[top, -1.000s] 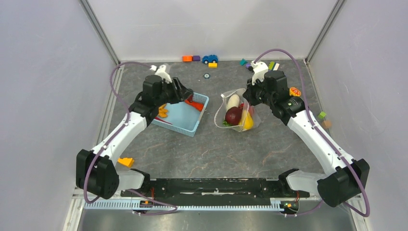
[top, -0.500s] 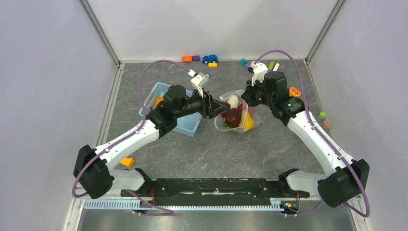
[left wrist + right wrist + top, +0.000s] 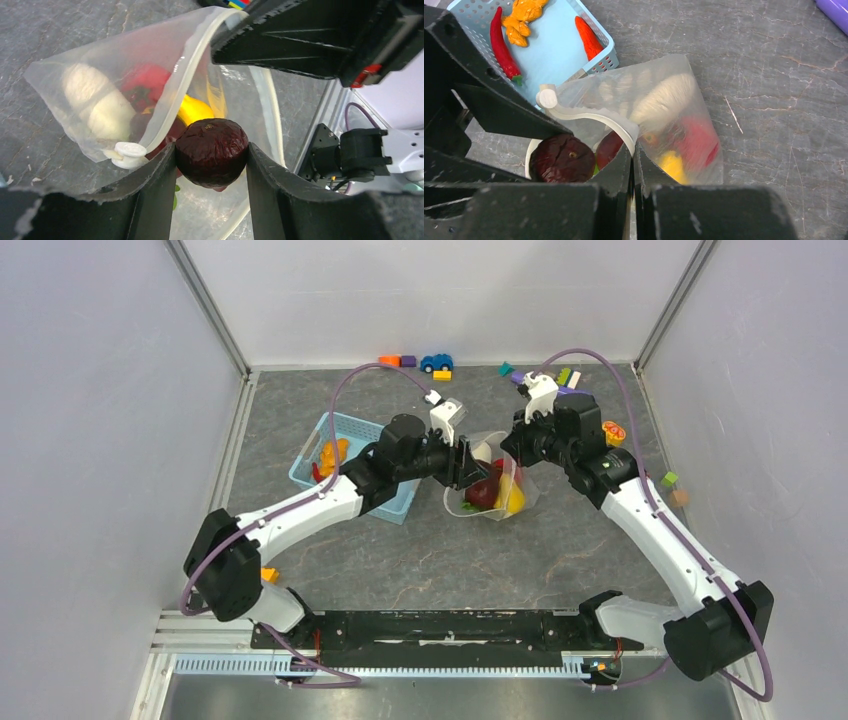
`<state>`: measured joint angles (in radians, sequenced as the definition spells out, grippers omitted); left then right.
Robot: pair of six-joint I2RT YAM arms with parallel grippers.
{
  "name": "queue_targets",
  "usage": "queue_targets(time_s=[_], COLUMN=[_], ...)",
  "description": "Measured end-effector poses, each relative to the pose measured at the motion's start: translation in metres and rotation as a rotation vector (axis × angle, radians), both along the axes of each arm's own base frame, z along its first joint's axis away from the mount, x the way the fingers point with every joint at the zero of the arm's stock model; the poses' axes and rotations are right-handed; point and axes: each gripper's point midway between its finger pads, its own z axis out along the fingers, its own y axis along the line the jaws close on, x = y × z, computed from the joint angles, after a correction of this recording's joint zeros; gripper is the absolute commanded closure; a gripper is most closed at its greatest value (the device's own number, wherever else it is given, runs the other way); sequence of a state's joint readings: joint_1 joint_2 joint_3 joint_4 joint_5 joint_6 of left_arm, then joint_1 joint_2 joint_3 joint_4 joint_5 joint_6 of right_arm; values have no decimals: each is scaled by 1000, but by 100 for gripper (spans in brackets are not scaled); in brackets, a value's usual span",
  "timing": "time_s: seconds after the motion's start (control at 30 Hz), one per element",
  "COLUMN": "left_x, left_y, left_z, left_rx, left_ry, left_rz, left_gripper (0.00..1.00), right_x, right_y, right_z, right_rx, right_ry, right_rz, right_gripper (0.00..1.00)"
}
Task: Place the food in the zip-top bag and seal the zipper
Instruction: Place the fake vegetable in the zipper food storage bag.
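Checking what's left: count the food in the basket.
3: red chili at one side, orange knobbly piece beside it, carrot at the other side. Others may be hidden.

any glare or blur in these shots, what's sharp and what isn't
Left wrist view: the dark maroon wrinkled toy fruit is sharp, with bright glare streaks on the clear plastic zip-top bag; right wrist view: the food shows only hazily through the bag wall; top view: even light, faint shadows.

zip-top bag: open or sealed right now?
Open. The zipper gapes in a wide loop, slider at one end; the right gripper pinches one rim.
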<state>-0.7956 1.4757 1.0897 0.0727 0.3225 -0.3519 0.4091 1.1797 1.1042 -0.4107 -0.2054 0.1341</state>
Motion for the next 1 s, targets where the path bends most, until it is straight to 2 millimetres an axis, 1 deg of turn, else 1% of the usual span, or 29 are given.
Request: queue_targets(time_s=[0.07, 0.1, 0.17, 0.4, 0.43, 0.47, 0.5, 0.67, 0.87, 0.9, 1.0], left_x=[4, 6, 13, 30, 31, 32, 33, 35, 29, 27, 21], left_y=[0, 0, 0, 7, 9, 10, 11, 13, 17, 18, 18], left_z=[-4, -5, -9, -22, -24, -24, -25, -24, -23, -21, -5], left_rx=[18, 26, 47, 119, 130, 136, 142, 151, 163, 161, 129], left_ry=[7, 9, 13, 30, 33, 34, 36, 35, 49, 49, 34], left_rz=[19, 31, 62, 157, 170, 176, 182, 197, 186, 182, 162], left_gripper=[69, 67, 58, 14, 10, 2, 0, 0, 0, 0, 0], right_x=[-1, -2, -4, -11, -12, -13, -14, -15, -13, -13, -12], right_y=[1, 1, 3, 11, 12, 13, 14, 14, 13, 13, 12], right_z=[-1, -1, 0, 10, 11, 11, 12, 13, 13, 13, 11], right_rx=[3, 5, 13, 56, 63, 67, 72, 78, 81, 80, 80], right_ry=[3, 3, 5, -6, -6, -5, -5, -3, -5, -5, -5], right_rz=[6, 11, 23, 69, 74, 79, 85, 89, 81, 80, 75], right_gripper=[96, 96, 96, 96, 96, 96, 96, 96, 96, 96, 96])
